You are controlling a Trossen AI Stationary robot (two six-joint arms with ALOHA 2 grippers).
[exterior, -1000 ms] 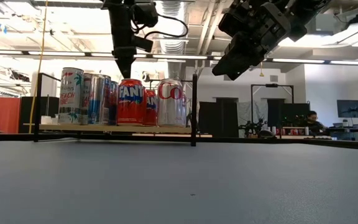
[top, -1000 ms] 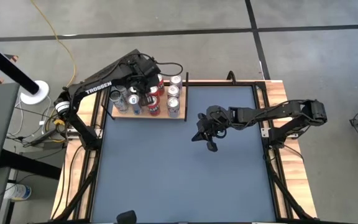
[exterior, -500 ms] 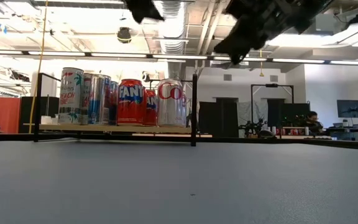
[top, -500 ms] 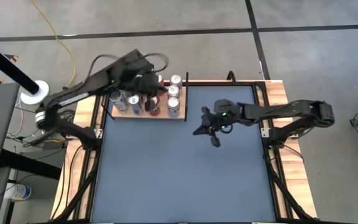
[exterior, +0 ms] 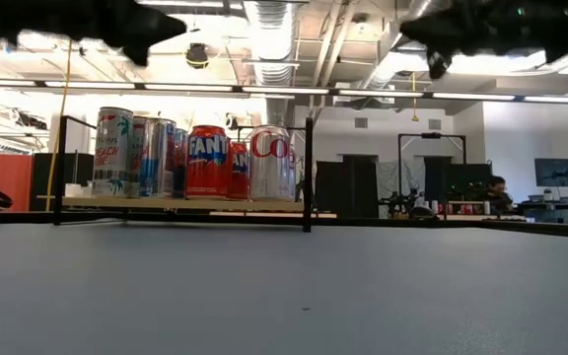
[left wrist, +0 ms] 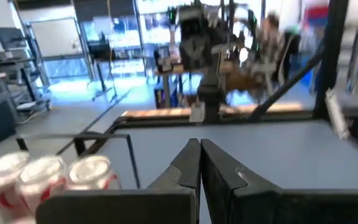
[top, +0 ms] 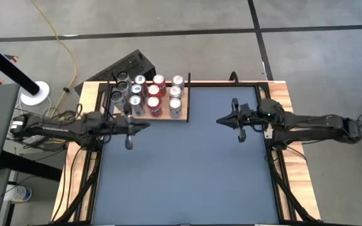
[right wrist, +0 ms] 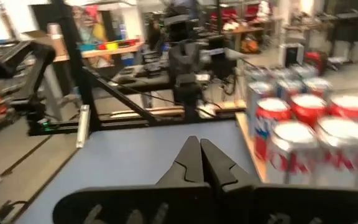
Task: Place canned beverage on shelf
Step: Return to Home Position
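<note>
The shelf (top: 182, 117), a light-brown board with thin black posts, stands at the table's far left. Several cans (top: 156, 95) stand upright on it, their bases on the board. In the low view they include a white can (exterior: 112, 151), a red Fanta can (exterior: 205, 161) and a silver Coke can (exterior: 272, 161). My left gripper (top: 144, 124) is shut and empty, just near of the shelf and above the table. My right gripper (top: 220, 120) is shut and empty, right of the shelf over the far right part of the table. The cans also show in the left wrist view (left wrist: 48, 174) and the right wrist view (right wrist: 303, 130).
The blue tabletop (top: 187, 176) is edged by wooden strips (top: 288, 163). A black post of the shelf (exterior: 309, 173) stands at its right near corner. A person (exterior: 496, 187) sits far off in the room behind the table.
My left gripper has drawn back from above the cans on the shelf toward the table's near and left side; its arm now lies stretched level along the shelf's near side. My right gripper has gone toward the table's right and far edge. The cans have stayed in place.
</note>
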